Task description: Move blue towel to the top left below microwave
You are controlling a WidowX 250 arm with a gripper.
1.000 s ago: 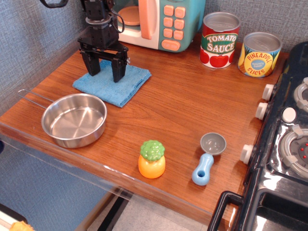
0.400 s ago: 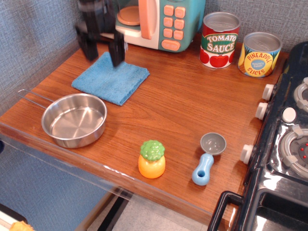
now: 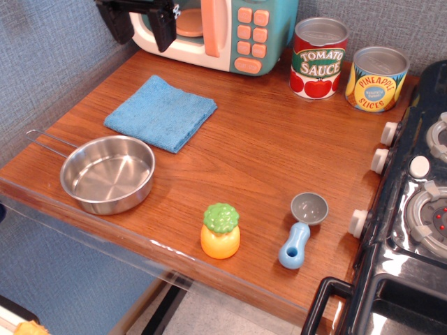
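Observation:
The blue towel (image 3: 161, 113) lies flat on the wooden counter at the back left, just in front of the microwave (image 3: 223, 31), which has a teal body, a cream front and orange-pink buttons. My gripper (image 3: 143, 28) is raised high above the counter at the top edge of the view, in front of the microwave's door. Its two black fingers (image 3: 165, 31) stand apart, open and empty. The towel lies free, well below the gripper.
A steel pan (image 3: 107, 174) sits at the front left beside the towel. A toy pineapple (image 3: 221, 231) and a blue-handled scoop (image 3: 300, 230) lie near the front edge. A tomato sauce can (image 3: 319, 58) and a pineapple can (image 3: 376, 79) stand at the back. A stove (image 3: 412, 209) is at the right.
My gripper has lifted off the towel and risen up and back toward the microwave. The towel stays flat on the counter in the same place.

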